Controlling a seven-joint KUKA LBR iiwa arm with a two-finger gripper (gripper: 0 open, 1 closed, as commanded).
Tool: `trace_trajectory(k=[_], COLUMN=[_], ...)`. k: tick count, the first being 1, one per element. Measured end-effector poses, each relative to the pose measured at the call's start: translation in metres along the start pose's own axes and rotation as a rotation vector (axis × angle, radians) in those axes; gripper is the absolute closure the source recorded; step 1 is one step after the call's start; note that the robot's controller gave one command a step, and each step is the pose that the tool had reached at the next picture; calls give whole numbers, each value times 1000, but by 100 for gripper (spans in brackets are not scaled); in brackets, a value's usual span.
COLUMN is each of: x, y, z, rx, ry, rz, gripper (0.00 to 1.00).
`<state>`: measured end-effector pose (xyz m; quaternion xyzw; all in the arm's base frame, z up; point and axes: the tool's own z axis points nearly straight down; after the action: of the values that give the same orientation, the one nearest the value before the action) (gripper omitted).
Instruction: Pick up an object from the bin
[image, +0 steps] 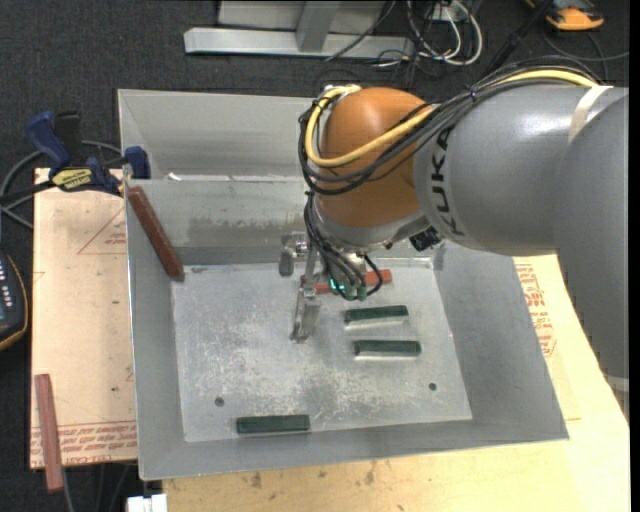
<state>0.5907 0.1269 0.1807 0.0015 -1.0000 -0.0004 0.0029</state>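
The gripper (301, 328) hangs over bare floor near the centre of the bin (215, 340); I cannot tell whether it is open or closed. The nearest dark green bar (376, 314) lies just to its right, with its long axis running left to right in the frame.

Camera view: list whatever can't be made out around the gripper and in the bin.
1. The bin, back-right corner: hidden behind the arm.
2. A small red piece beside the gripper: half covered by wrist cables; bin thing or robot part, unclear.
3. Whether the gripper touches the bin floor: not settled from this angle.
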Motion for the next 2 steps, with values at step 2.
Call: trace_trajectory(k=[2], x=[-49], y=[-132], z=[115], rx=[1], ry=[-3], rz=[-25], gripper=[0])
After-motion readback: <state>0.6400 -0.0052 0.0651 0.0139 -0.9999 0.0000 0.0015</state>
